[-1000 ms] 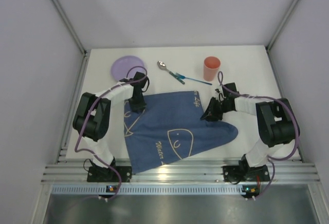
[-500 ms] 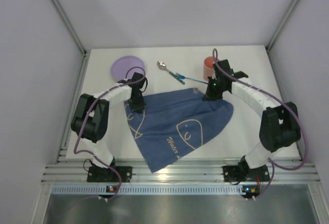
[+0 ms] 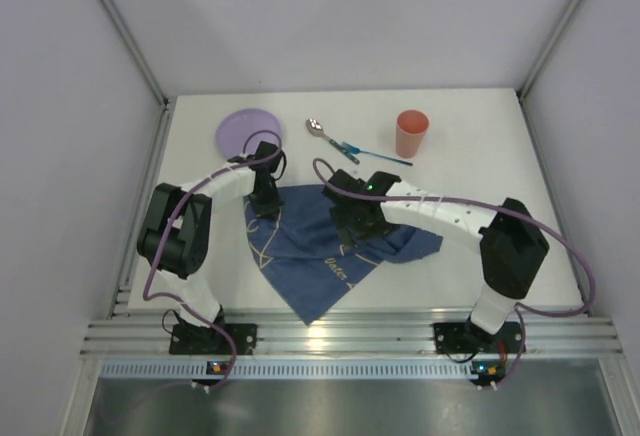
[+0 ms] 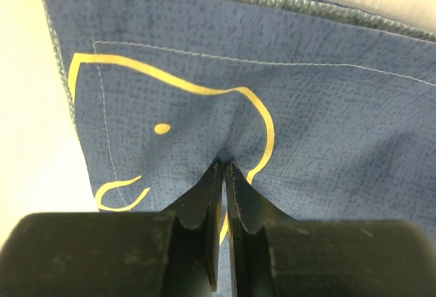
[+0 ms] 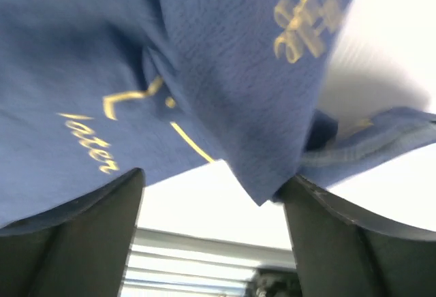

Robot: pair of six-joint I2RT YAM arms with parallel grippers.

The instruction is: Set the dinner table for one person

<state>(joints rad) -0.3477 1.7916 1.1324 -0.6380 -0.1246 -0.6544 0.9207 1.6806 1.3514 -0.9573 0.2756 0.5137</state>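
Dinner table (image 3: 480, 166) is filling the whole floor of the overhead view, white, with the arms bolted at its near edge. A blue cloth (image 3: 300, 266) is lying bunched up on the near middle of it. Further back, a purple plate (image 3: 249, 131) is sitting far left, a spoon (image 3: 333, 141) with a blue handle just right of it, and an orange cup (image 3: 411, 133) right of that, all apart from each other. The left gripper (image 3: 266, 199) is sitting down on the cloth's far left corner. The right gripper (image 3: 352, 224) is hanging over the cloth's middle, and its arm is reaching across from the right, blocking a good chunk of the fabric.

Left wrist cam: the claw (image 4: 221, 167) is pressed together, pinching a little ridge of cloth (image 4: 320, 99) right on a yellow fish drawing (image 4: 170, 86). Bare table (image 4: 27, 120) is showing along the left.

Right wrist cam, kinda blurry: the claw (image 5: 214, 174) is looking spread wide, with a pointed fold of cloth (image 5: 225, 72) drooping between the fingers (image 5: 75, 236) and blocking most of the view. White table (image 5: 197, 205) is peeking out below it.
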